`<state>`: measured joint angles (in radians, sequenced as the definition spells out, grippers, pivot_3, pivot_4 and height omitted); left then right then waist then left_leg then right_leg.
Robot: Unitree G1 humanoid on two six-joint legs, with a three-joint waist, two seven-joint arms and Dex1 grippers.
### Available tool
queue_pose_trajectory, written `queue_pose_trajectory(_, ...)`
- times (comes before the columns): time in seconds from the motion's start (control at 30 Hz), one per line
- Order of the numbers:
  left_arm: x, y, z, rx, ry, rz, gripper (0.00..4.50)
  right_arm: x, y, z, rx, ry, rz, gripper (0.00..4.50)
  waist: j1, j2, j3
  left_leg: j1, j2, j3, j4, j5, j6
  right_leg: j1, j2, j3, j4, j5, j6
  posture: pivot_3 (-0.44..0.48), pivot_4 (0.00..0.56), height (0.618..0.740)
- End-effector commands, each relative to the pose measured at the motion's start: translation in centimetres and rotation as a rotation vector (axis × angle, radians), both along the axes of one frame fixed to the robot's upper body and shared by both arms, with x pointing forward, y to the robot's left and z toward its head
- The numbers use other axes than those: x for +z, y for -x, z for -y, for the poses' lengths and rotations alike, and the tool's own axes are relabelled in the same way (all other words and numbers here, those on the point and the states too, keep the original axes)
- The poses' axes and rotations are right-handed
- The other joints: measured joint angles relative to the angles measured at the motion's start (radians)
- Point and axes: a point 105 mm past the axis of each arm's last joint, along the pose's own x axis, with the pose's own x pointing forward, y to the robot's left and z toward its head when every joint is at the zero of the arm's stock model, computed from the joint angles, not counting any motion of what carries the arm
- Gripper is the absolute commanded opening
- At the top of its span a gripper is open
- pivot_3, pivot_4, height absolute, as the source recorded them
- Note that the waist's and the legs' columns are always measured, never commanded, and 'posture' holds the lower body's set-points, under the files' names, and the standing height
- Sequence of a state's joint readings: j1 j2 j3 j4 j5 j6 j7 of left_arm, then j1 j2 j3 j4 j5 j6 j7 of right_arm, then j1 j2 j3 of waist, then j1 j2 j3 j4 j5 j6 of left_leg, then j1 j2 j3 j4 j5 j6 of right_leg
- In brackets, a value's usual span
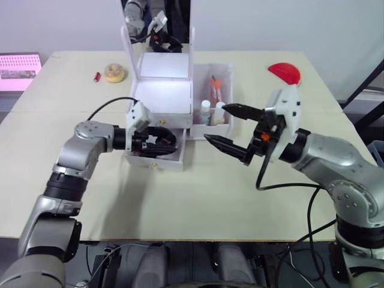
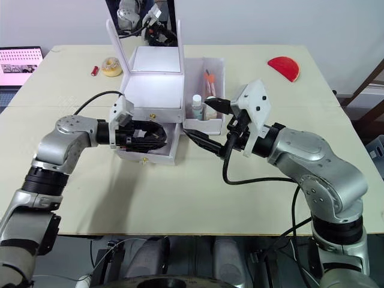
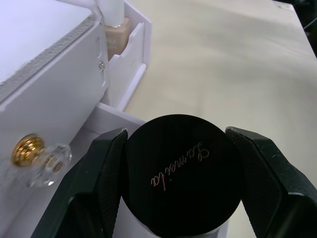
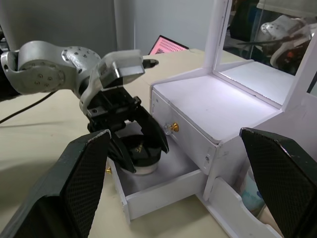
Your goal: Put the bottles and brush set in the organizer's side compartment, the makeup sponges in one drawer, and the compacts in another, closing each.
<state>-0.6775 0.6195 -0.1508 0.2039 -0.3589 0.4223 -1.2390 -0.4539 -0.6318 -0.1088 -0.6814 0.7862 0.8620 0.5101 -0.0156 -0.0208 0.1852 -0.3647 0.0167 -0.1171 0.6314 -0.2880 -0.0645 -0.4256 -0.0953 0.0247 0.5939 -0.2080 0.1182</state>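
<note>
The white organizer [image 1: 162, 99] stands mid-table with its mirror lid [image 1: 157, 24] up. Its lower drawer [image 1: 174, 161] is pulled open, and the upper drawer's gold knob [image 3: 26, 148] shows that drawer shut. My left gripper [image 1: 157, 143] is shut on a round black compact [image 3: 181, 173] just above the open drawer's inside [image 4: 163, 173]. The side compartment [image 1: 227, 72] holds two bottles [image 1: 206, 111] and a brush set [image 1: 215, 87]. In front of that compartment my right gripper [image 1: 216, 123] hangs wide open and holds nothing.
A red half-round item [image 1: 285, 72] lies at the back right of the table. A yellow round item [image 1: 115, 72] and a small red piece [image 1: 96, 76] lie at the back left. A pink screen [image 1: 18, 66] sits off the table's left edge.
</note>
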Motion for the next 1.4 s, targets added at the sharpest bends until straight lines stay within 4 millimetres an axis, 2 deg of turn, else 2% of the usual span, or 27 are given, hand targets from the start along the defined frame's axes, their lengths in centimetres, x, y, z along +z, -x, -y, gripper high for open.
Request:
queue_pose_trajectory(0.03,0.6,-0.2,0.0,-0.016,-0.022,0.044,2.65,1.1,0.7,0.2,-0.014,-0.006,0.055,4.50,0.000,0.000,0.000,0.000,0.000,0.000,0.000,0.000,0.000,0.000,0.000,0.000,0.000,0.000,0.000,0.000,0.150,0.740)
queue_pose_trajectory(0.73,0.0,-0.7,0.6,-0.020,-0.025,0.044,2.65,0.8,0.6,0.2,-0.030,-0.009,0.044,4.50,0.001,0.000,0.000,0.000,0.000,0.000,0.000,0.000,0.000,0.000,0.000,0.000,0.001,0.000,0.000,0.000,0.150,0.740)
queue_pose_trajectory(0.8,0.1,-0.9,0.5,-0.010,-0.022,0.048,3.65,0.9,0.6,0.2,-0.032,-0.010,0.046,4.50,0.001,0.000,0.000,0.000,0.000,0.000,0.000,0.000,0.000,0.000,0.000,0.000,0.001,0.000,0.001,0.000,0.150,0.740)
queue_pose_trajectory(0.87,0.1,-0.9,0.5,-0.005,-0.023,0.050,4.46,0.9,0.6,0.2,-0.033,-0.010,0.047,4.50,0.001,0.000,0.000,0.000,0.000,0.000,0.000,0.000,0.000,0.000,0.000,0.000,0.001,0.000,0.001,0.000,0.150,0.740)
queue_pose_trajectory(1.13,0.8,-1.0,0.2,0.004,-0.009,0.033,4.49,0.8,0.5,0.1,-0.034,-0.009,0.047,4.50,0.001,0.000,0.000,0.000,0.000,0.000,0.001,0.000,0.000,0.000,0.000,0.000,0.001,0.001,0.002,0.000,0.150,0.740)
queue_pose_trajectory(1.27,1.5,-0.6,-1.1,0.025,0.010,0.000,4.49,0.8,0.5,0.1,-0.034,-0.010,0.047,4.50,-0.002,0.000,0.000,0.000,0.000,0.000,0.001,0.000,0.000,0.000,0.000,0.000,0.001,0.001,0.002,0.000,0.150,0.740)
queue_pose_trajectory(1.4,2.3,0.8,-2.8,0.008,0.025,-0.037,4.49,0.7,0.5,0.2,-0.038,-0.012,0.044,4.50,-0.005,0.000,0.000,0.001,0.000,0.000,0.000,0.000,0.000,0.000,0.000,0.000,0.002,0.001,0.001,0.000,0.150,0.740)
